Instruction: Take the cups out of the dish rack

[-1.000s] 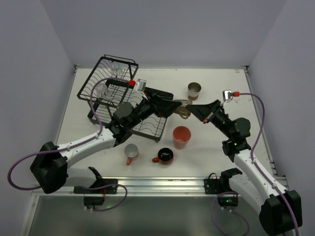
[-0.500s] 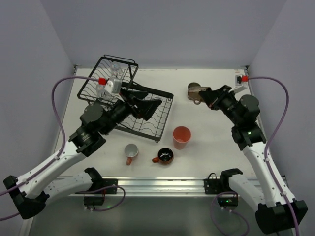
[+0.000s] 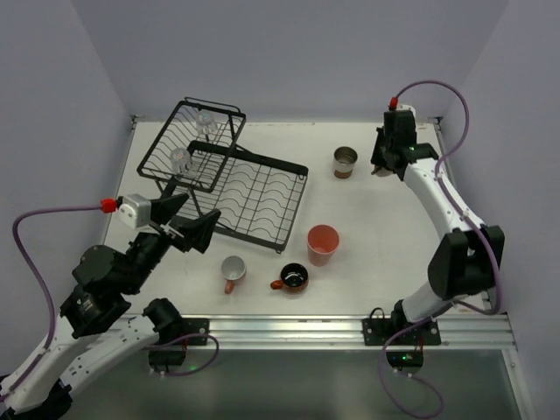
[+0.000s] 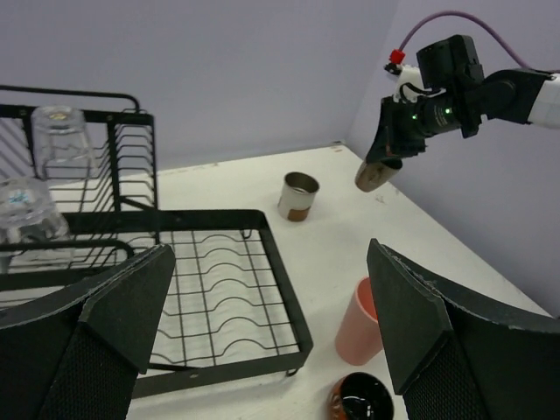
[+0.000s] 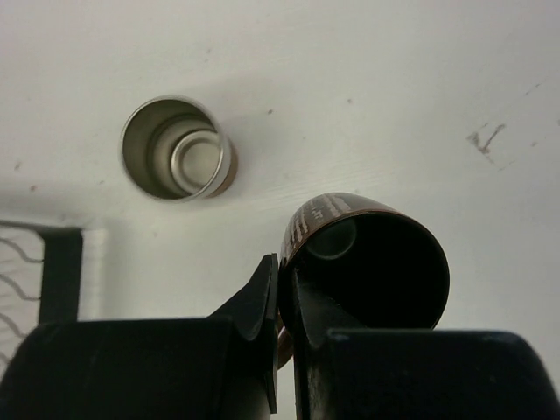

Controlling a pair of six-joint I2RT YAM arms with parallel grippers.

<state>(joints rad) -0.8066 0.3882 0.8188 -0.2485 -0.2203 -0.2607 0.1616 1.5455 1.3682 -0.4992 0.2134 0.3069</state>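
My right gripper (image 3: 382, 164) is shut on the rim of the small brown cup (image 5: 367, 254) and holds it tilted above the table at the far right, just right of the cream-and-brown cup (image 3: 345, 162). The black dish rack (image 3: 249, 188) holds two clear glasses (image 3: 206, 122) (image 3: 179, 159) in its tilted basket. My left gripper (image 3: 201, 206) is open and empty, raised near the rack's front left edge. The salmon tumbler (image 3: 323, 245), the orange-red mug (image 3: 293, 277) and the pink mug (image 3: 233, 271) stand on the table in front of the rack.
The left wrist view shows the rack's flat grid (image 4: 219, 289), the tumbler (image 4: 360, 324) and the right arm holding the brown cup (image 4: 374, 173) near the far right wall. The rack's corner (image 5: 52, 271) shows in the right wrist view.
My right gripper has carried the small brown cup from the table's middle to the far right, past the cream-and-brown cup. My left arm has pulled back off the rack to the near left.
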